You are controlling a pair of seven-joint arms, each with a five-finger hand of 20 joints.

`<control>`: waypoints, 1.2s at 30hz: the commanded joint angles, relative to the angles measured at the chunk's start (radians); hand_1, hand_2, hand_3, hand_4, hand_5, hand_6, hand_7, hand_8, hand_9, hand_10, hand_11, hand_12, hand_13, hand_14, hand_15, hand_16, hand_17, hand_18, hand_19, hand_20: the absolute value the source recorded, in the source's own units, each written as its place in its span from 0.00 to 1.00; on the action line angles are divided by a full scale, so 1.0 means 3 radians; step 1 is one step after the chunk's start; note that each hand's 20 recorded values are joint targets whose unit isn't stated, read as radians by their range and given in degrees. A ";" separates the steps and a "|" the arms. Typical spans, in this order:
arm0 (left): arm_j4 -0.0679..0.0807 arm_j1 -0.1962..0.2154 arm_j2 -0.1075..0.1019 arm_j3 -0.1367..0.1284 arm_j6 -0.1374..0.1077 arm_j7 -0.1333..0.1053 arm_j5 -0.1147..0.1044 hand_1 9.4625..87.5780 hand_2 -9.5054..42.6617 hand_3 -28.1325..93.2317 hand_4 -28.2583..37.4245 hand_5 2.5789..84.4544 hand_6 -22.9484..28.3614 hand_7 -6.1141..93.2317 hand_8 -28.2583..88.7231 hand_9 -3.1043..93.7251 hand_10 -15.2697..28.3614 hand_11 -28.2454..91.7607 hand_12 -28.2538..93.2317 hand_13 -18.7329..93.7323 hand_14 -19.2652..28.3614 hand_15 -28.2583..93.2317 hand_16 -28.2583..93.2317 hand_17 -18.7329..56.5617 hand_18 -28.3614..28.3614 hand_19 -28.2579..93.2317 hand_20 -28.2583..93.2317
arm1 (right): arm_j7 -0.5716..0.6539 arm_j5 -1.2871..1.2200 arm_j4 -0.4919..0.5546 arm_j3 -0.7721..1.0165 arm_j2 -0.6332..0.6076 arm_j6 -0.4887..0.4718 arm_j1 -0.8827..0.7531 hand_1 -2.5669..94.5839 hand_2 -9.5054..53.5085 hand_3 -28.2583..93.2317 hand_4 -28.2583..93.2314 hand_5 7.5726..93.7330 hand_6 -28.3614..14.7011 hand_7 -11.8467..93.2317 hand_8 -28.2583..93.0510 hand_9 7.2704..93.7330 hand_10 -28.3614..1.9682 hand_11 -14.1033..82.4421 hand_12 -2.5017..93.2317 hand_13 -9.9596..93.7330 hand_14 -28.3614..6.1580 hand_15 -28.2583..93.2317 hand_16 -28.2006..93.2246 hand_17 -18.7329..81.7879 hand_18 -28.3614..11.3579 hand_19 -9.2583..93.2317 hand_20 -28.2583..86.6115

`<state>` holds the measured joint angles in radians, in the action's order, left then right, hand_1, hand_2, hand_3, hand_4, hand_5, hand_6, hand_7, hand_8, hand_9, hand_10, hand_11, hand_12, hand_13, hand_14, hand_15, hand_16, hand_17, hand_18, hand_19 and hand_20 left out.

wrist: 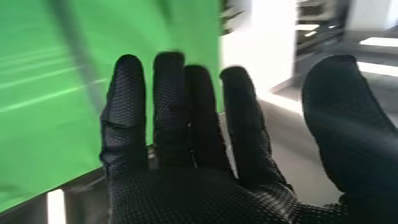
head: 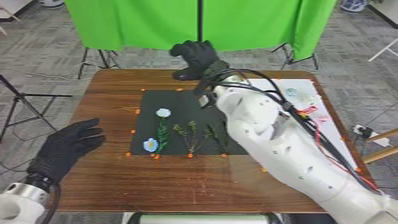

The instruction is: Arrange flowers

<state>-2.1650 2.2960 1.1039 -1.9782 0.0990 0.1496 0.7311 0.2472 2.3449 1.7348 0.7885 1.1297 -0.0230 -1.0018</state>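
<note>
In the head view my right hand is over the table's far edge, beyond the black mat, open and holding nothing. In the right wrist view the right hand has straight fingers and its thumb apart. On the mat lie a pale blue-white flower with a long green stem, a blue flower nearer the front, a thin green sprig and a darker sprig close to the right arm. My left hand is open near the table's left edge, left of the mat.
A white sheet with faint coloured marks lies along the right side of the wooden table, partly under the right arm. Small orange markers surround the mat. Behind the table hang a green cloth and a dark pole, with tripods at its sides.
</note>
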 commanded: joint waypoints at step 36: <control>-0.0019 0.0205 0.0089 -0.0044 0.0051 0.0013 0.0017 0.21 0.31 0.86 0.01 0.40 0.58 0.38 0.11 0.36 0.71 0.57 0.34 0.40 0.78 0.69 0.17 0.16 0.91 0.74 0.26 | 0.0285 -0.0412 -0.0258 0.2297 -0.1544 0.0023 -0.2472 0.34 0.00 0.97 0.00 0.24 0.58 0.40 0.07 0.27 0.74 0.42 0.21 0.50 0.65 0.60 0.33 0.35 0.29 0.70 0.41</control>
<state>-2.1722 2.3472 1.1277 -1.9953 0.1098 0.1452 0.7325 0.3842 2.2107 1.6801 1.5154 0.6761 -0.0424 -1.7837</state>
